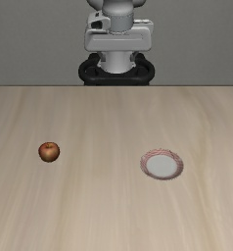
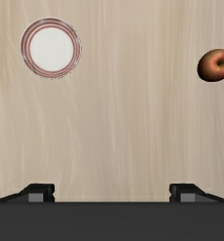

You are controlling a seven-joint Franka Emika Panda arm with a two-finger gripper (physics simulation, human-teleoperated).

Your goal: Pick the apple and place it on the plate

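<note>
Apple [image 2: 216, 65] well apart from wide-spread pincer [image 2: 112, 195]

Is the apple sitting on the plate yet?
No, the apple lies on the bare table, well apart from the plate, toward the exterior view's left.

A pale wooden surface [image 1: 116, 196] with fine streaked grain spreads beneath the pincer [image 2: 112, 193] and runs out past it on every side. Beyond the surface's far edge stands a plain grey wall [image 1: 30, 39], bare and evenly lit. The light is soft and flat, leaving only faint shadows on the wood.
</note>
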